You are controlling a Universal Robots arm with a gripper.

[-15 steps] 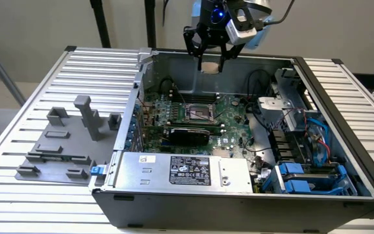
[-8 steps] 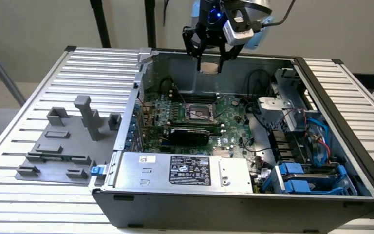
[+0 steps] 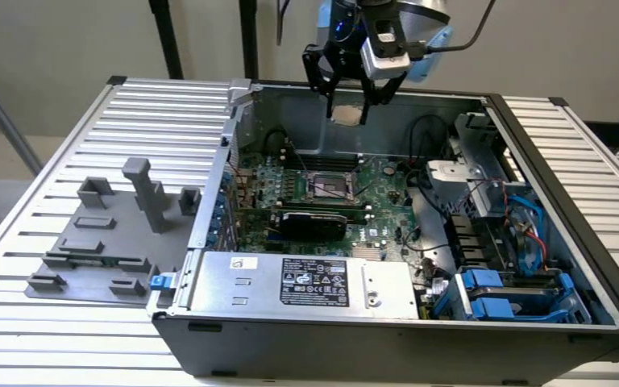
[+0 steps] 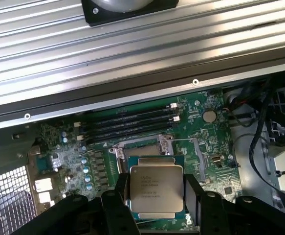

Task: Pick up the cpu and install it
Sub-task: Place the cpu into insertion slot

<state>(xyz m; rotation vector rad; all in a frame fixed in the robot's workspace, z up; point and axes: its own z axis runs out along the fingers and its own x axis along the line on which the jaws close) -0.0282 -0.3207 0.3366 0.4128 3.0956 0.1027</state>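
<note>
One small square chip, the cpu [image 4: 156,190], is pinched between the two black fingers of the gripper [image 3: 346,111]. The fingers press on two of its sides, and its shiny top faces the wrist camera. It hangs in the air over the far end of the open computer case [image 3: 396,347], well above the green motherboard [image 3: 385,205]. The picking-up part looks done, and I think this is the carrying part. The silver-grey socket [image 3: 329,187] sits on the board, below the chip and a bit nearer. To go in, the chip would need to sit flat and square right over that socket, then come down gently so nothing bends.
</note>
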